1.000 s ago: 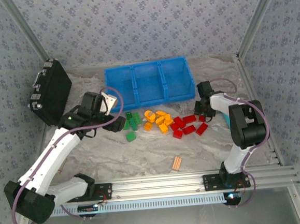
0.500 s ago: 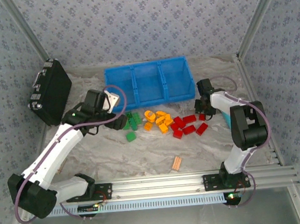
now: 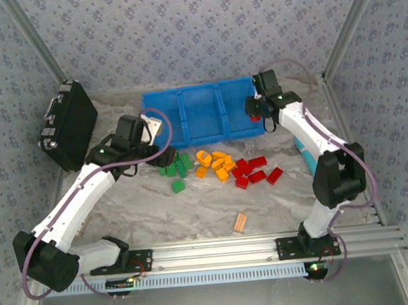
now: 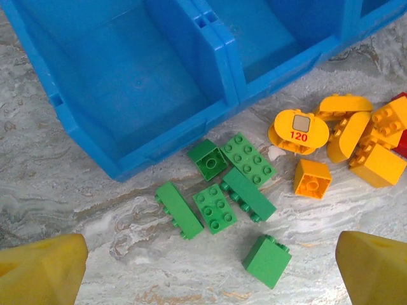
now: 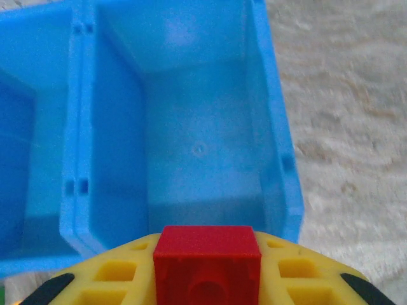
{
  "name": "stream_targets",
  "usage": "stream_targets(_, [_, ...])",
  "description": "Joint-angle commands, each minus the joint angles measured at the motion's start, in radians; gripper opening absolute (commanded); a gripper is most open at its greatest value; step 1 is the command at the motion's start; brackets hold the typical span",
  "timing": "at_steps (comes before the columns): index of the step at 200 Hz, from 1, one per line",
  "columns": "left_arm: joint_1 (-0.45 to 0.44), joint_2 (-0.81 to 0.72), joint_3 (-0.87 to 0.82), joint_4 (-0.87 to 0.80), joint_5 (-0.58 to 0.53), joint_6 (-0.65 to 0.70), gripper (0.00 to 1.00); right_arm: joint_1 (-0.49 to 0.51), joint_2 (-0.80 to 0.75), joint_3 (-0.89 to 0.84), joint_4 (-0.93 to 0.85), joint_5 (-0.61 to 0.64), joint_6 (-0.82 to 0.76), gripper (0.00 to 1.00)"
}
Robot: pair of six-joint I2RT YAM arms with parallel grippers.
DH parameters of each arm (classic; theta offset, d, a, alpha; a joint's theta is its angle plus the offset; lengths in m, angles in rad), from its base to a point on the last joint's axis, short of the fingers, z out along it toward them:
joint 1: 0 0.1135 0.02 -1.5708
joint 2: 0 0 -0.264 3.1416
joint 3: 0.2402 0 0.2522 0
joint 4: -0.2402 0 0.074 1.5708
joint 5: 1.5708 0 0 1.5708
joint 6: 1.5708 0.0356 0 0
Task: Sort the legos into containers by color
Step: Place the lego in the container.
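My right gripper (image 5: 206,279) pinches a red brick (image 5: 207,249) over the bin's (image 5: 280,121) right compartment. My left gripper (image 4: 205,270) hangs spread above green bricks (image 4: 215,208).

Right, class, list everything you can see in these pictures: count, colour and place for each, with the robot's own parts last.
bin: one, bright blue, three compartments, far middle of the table
green bricks: six, green, loose in front of the bin's left compartment
orange-yellow bricks: several, orange-yellow, heaped right of the green ones
red bricks: several, red, on the table right of the orange-yellow ones
held red brick: one, red, in the right gripper
striped flat piece: one, pale orange, near edge of the table
case: one, black, far left
left gripper: open, above the green bricks
right gripper: shut on the held red brick, at the bin's right compartment
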Motion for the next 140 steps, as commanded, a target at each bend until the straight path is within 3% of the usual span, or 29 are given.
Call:
stream_targets(1, [0.006, -0.027, 0.020, 0.041, 0.020, -0.061, 1.00, -0.004, 0.108, 0.087, 0.026, -0.006, -0.043, 0.24])
stream_targets(31, [0.006, -0.114, -0.058, 0.151, 0.008, -0.089, 1.00, 0.001, 0.244, 0.200, 0.042, -0.033, -0.051, 0.24])
stream_targets(73, [0.005, -0.087, -0.032, 0.071, -0.030, -0.143, 1.00, 0.012, 0.366, 0.289, 0.048, -0.046, -0.054, 0.27])
stream_targets(140, [0.007, -0.099, -0.064, 0.064, -0.052, -0.173, 1.00, 0.019, 0.365, 0.285, 0.047, -0.051, -0.064, 0.39])
